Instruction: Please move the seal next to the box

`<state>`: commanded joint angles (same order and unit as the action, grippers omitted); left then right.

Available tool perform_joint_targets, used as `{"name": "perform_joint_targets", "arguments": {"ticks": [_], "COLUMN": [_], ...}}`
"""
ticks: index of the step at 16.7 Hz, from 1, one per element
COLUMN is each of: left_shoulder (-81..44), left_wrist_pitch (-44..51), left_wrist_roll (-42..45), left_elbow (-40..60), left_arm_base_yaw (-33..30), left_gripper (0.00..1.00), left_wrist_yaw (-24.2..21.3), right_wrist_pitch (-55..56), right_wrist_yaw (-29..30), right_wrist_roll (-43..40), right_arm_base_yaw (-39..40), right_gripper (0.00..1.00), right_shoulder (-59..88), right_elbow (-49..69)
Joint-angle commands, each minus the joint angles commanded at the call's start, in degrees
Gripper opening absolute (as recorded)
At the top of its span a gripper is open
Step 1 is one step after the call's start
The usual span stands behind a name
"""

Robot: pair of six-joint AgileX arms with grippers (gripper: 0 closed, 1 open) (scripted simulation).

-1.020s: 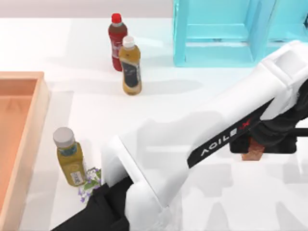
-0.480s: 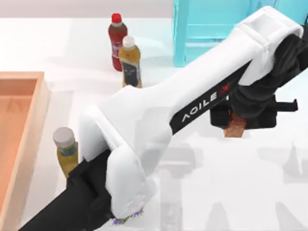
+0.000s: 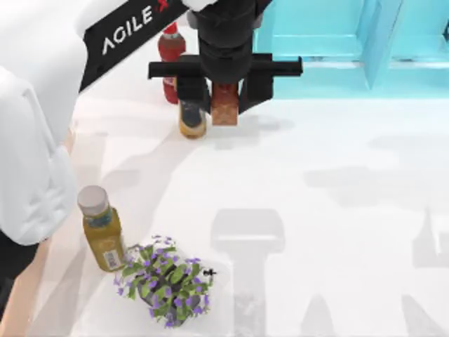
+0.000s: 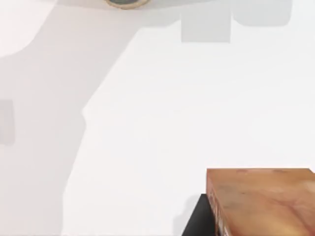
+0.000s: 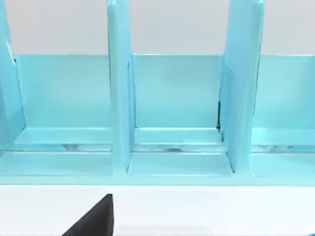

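Three views, taken in turn.

Top view, left arm: the white arm sweeps from the lower left up across the bench to the far middle.
Top view, left pincer (image 3: 224, 98): its dark fingers hang on either side of the seal (image 3: 224, 109), closed against it and holding it.
Top view, seal: a reddish-brown block, just beside an amber bottle (image 3: 191, 118) and near a red bottle (image 3: 168, 53), in front of the turquoise cabinet (image 3: 316, 42).
Top view, box: only a thin sliver of its tan rim (image 3: 21, 309) shows at the left edge, mostly behind the arm; the seal is well apart from it.
Top view, near left: a yellow bottle with a grey cap (image 3: 99, 228) stands just beside a purple-flowered plant (image 3: 167, 281).
Left wrist view, seal (image 4: 261, 201): its mottled brown face sits above the white bench (image 4: 147, 123), with a dark finger (image 4: 197, 219) touching its side.
Left wrist view, far edge: the base of a bottle (image 4: 123, 3) is cut off.
Right wrist view, cabinet (image 5: 177, 98): open turquoise compartments with upright dividers, standing on the bench.
Right wrist view, right pincer: a dark corner (image 5: 96, 219) of it shows; I cannot tell how its fingers stand.
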<state>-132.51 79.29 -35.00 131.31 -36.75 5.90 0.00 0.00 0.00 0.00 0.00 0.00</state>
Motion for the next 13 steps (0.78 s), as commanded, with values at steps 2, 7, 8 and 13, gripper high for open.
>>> {"name": "perform_joint_targets", "arguments": {"ticks": [2,7,8,13], "left_shoulder": [7.64,23.93,26.32,31.47], "left_wrist_pitch": [-3.7,-11.37,-12.47,-14.8], "left_wrist_roll": [4.75,15.8,17.49,21.32], "left_elbow": [-11.09,-34.87,-37.96,-44.58], "left_arm_base_yaw": [5.28,16.18,17.78,21.37], "left_gripper": [0.0,0.0,0.0,0.0], "left_wrist_yaw": [-1.21,-3.22,-3.37,-3.37], "right_wrist_pitch": [0.0,0.0,0.0,0.0], "right_wrist_yaw": [0.0,0.0,0.0,0.0], "right_wrist_roll": [0.0,0.0,0.0,0.0], "right_arm_base_yaw": [0.0,0.0,0.0,0.0], "right_gripper": [1.0,1.0,1.0,1.0], "right_shoulder": [0.0,0.0,0.0,0.0], "right_elbow": [0.0,0.0,0.0,0.0]}}
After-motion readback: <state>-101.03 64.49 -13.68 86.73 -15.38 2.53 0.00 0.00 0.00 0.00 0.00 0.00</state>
